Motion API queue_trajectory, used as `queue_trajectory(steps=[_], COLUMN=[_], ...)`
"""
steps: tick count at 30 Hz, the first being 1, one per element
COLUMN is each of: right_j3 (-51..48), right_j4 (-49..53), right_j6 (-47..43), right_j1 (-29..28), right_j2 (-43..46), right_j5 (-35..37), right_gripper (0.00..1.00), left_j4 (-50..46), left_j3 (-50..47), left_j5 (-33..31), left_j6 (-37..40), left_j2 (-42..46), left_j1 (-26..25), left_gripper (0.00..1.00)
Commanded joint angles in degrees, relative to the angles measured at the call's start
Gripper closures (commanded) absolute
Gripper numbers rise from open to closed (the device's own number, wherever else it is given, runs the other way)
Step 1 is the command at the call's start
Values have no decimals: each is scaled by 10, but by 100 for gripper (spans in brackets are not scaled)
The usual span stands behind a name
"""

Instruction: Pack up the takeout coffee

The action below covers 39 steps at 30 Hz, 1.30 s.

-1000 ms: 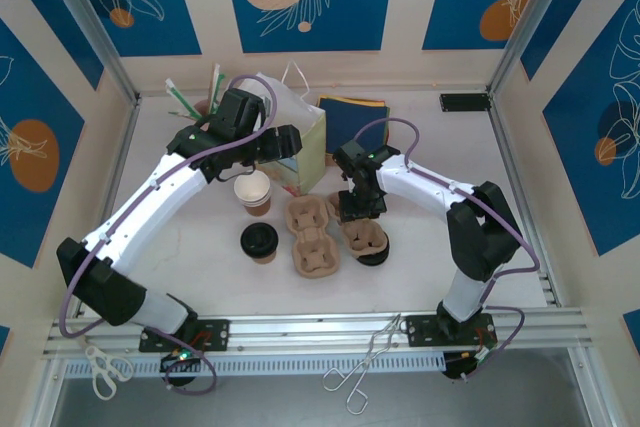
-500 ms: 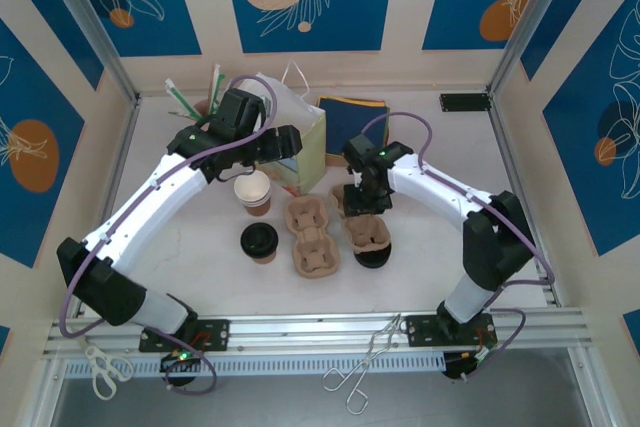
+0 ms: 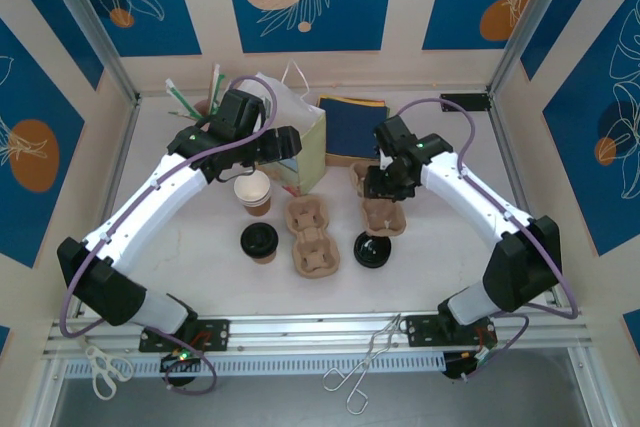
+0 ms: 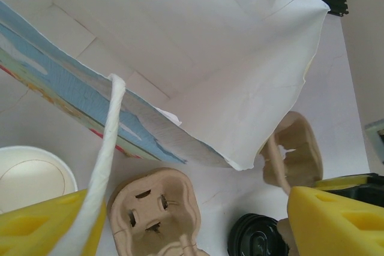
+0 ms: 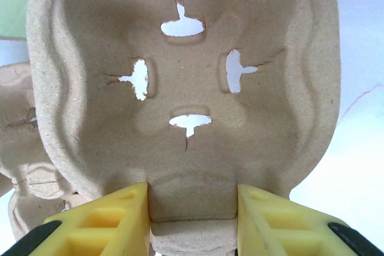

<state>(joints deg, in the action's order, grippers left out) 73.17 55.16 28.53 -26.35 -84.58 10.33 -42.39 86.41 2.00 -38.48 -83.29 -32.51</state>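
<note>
Carried toward 1 o'clock, the carrier (image 3: pixel 384 213) in the right gripper (image 3: pixel 385 185) now clears a black lid (image 3: pixel 372 250). The coffee (image 3: pixel 260 240) stands at 6 o'clock of the open cup (image 3: pixel 252 190).

Left wrist: the left gripper (image 4: pixel 192 217) has its jaws apart, and the bag (image 4: pixel 198 58) handle (image 4: pixel 103 160) is draped over one finger.

Right wrist: the jaws are clamped on the carrier's (image 5: pixel 186 88) narrow middle.

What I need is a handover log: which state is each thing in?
Paper bag: upright, mouth open.
Takeout coffee: upright, lidded, on table.
Unlidded cup: upright, empty.
Loose carrier: flat on table, empty.
Held carrier: clamped by right fingers.
Left fingers: apart, at bag.
</note>
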Motion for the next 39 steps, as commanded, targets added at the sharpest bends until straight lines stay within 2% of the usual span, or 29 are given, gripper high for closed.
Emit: queue_trajectory(steps=[1,14,24,29,36,39], right_j3=[-5,-20,-33,-38,-42,-41], right_j4=[10,-15,-28,-31,-32,-32], right_j6=[0,-1,3,5,7,6], right_j1=[12,34,33,29,27,26], right_j2=[26,52,72,87,113,118], right_j5=[7,33,13,7,-1,-3], right_gripper=[64,63,63,63,63,63], left_j4=[4,0,-24,-60,-94,-79], left_j3=[-6,21,98,155,178,164], left_j5=[11,7,-56,-93,-92,-88], left_j6=[12,13,8,8,3,0], left_j2=[17,-16,-64,-119,-155,-143], left_j1=[6,12,13,13,12,9], left_gripper=[21,25,29,30,44,60])
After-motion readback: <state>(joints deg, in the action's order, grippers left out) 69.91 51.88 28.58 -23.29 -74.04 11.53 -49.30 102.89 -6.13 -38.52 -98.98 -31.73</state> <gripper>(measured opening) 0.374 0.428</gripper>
